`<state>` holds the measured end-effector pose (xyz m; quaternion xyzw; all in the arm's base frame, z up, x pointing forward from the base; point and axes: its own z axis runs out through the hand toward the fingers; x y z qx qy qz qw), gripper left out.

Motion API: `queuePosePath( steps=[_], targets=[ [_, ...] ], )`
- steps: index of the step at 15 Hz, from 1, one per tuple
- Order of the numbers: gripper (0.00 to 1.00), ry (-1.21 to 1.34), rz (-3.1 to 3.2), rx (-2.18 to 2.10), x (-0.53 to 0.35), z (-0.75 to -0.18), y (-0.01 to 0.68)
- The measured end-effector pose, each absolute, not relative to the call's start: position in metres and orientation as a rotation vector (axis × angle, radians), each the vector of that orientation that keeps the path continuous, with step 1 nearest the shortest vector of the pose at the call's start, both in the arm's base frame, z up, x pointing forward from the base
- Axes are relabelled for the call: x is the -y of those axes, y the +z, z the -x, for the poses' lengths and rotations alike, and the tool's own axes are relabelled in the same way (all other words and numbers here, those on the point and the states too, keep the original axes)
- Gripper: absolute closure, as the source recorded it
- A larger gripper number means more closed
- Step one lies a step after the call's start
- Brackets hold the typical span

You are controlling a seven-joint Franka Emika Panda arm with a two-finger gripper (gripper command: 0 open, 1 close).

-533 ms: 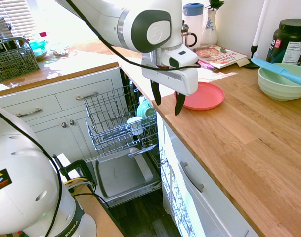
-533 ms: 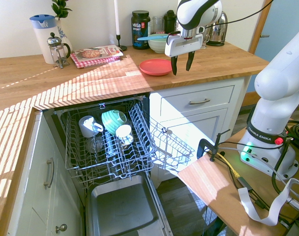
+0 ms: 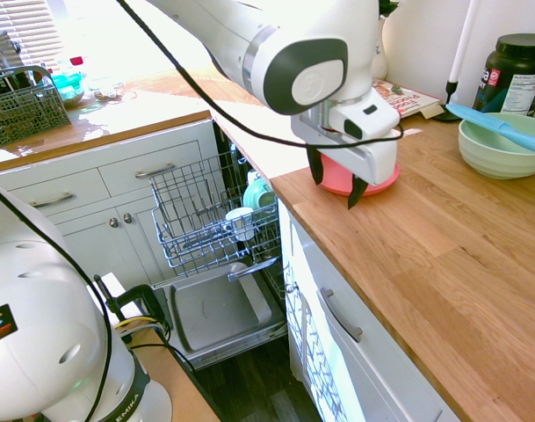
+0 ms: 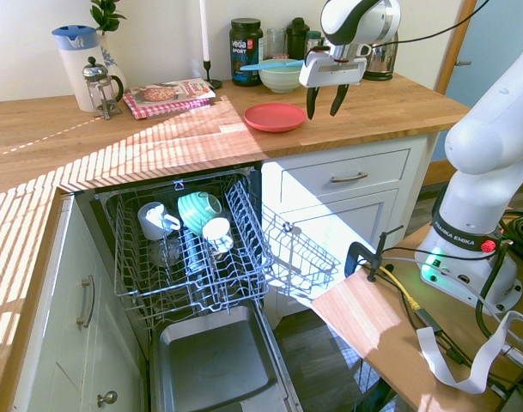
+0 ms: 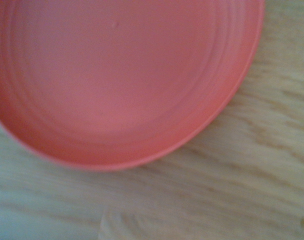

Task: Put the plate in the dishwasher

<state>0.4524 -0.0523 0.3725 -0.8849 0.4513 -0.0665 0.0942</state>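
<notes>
While the plate [image 4: 274, 117] lies flat on the surface [image 4: 115, 137] | gripper [image 4: 322, 105] hovers beside its rim, fingers spread wide, empty | dishwasher [image 4: 192, 249] rack pulled out, waiting.

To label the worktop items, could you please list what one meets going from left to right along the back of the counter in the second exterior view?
Blue-lidded jug → French press → magazine → white candle → dark tub → coral-red plate → open hand.

Open gripper [image 3: 336, 184] above plate [image 3: 372, 183] — worktop [image 3: 443, 255]
</notes>
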Motion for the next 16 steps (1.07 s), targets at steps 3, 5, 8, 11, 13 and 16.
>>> queuePosePath(
  steps=[3,5,8,11,13,16],
  targets=[
    [0.00,-0.202,2.493,-1.360,0.062,-0.481,0.345],
    [0.00,-0.214,2.414,-1.401,0.068,-0.499,0.330],
    [0.00,-0.227,2.335,-1.440,0.074,-0.508,0.328],
    [1.00,-0.222,2.319,-1.405,0.076,-0.522,0.327],
    [1.00,-0.197,2.315,-1.341,0.077,-0.534,0.326],
    [1.00,-0.176,2.350,-1.215,0.076,-0.546,0.324]
  ],
)
